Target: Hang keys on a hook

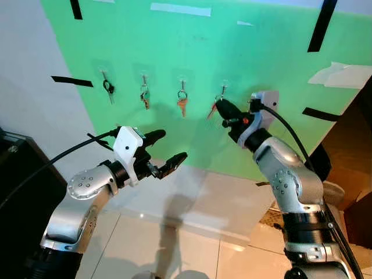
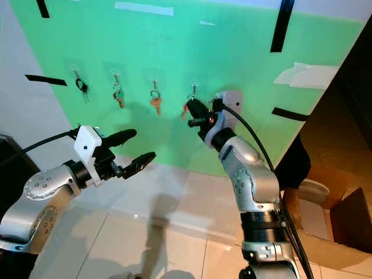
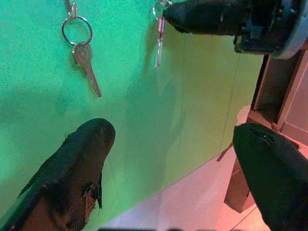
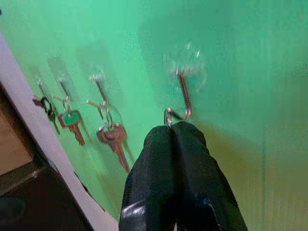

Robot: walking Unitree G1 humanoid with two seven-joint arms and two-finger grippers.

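My right gripper [image 4: 172, 129] pinches the key ring [image 4: 168, 115] at the fourth hook [image 4: 185, 98]; the left wrist view reveals its key [image 3: 158, 43] dangling. Left gripper [image 1: 164, 148] hovers spread, empty.

No readable text, label or number shows anywhere.

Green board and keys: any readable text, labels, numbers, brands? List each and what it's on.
None readable in any view.
Green board: no print; the white tape and black tape strips on it are blank.
Hanging keys: any stamping is too small and blurred to read.
Right gripper, at the fourth hook: no legible marking.
Left gripper: white mount bears no legible lettering.
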